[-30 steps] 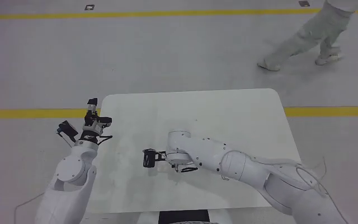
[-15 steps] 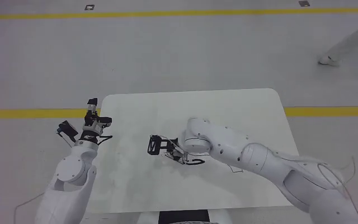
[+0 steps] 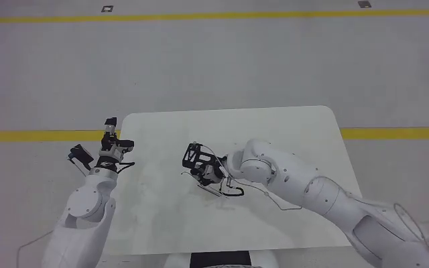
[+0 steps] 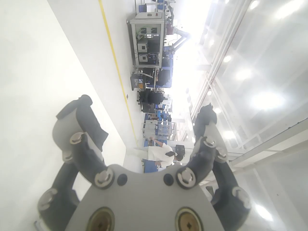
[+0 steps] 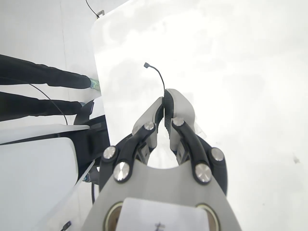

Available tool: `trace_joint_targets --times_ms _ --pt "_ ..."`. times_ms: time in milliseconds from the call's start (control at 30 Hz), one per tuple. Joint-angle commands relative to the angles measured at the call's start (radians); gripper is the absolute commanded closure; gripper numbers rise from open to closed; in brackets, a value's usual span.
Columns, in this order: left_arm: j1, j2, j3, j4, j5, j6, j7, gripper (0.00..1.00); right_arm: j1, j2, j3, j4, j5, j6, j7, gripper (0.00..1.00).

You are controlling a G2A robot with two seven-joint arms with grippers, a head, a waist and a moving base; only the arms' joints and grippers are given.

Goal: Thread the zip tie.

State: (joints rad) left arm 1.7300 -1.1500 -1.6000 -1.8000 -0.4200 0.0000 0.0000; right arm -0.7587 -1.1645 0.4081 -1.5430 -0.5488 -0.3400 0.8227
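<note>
Table: white, smooth, round-cornered. Left gripper: dark fingers spread wide, just off the table's left edge. Right gripper: ribbed pads pinching the thin, black, curved zip tie, its square head free, well inside the table's edges.

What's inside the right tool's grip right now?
The right tool is shut on a thin black zip tie. Its head end curves out in front, with the white table beneath. The length clamped inside is covered.
</note>
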Motion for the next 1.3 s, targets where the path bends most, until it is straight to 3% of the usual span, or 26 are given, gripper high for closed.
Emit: trace_joint_targets --times_ms 0,233,433,600,833,1267 --pt "0.000 0.000 0.000 0.000 0.000 0.000 0.000 0.00 0.000 0.000 0.000 0.000 0.000 0.000 0.000 1.00" --pt "0.000 0.000 0.000 0.000 0.000 0.000 0.000 0.00 -0.016 0.000 0.006 0.001 -0.006 0.005 -0.028 1.00" --pt "0.000 0.000 0.000 0.000 0.000 0.000 0.000 0.00 -0.034 -0.007 0.091 0.052 0.119 0.080 -0.115 1.00" --pt "0.000 0.000 0.000 0.000 0.000 0.000 0.000 0.00 0.014 -0.031 0.133 0.139 0.240 0.025 -0.142 1.00" --pt "0.000 0.000 0.000 0.000 0.000 0.000 0.000 0.00 0.129 -0.101 0.136 0.298 0.401 0.000 -0.186 1.00" --pt "0.000 0.000 0.000 0.000 0.000 0.000 0.000 0.00 0.123 -0.105 0.142 0.292 0.415 0.015 -0.207 1.00"
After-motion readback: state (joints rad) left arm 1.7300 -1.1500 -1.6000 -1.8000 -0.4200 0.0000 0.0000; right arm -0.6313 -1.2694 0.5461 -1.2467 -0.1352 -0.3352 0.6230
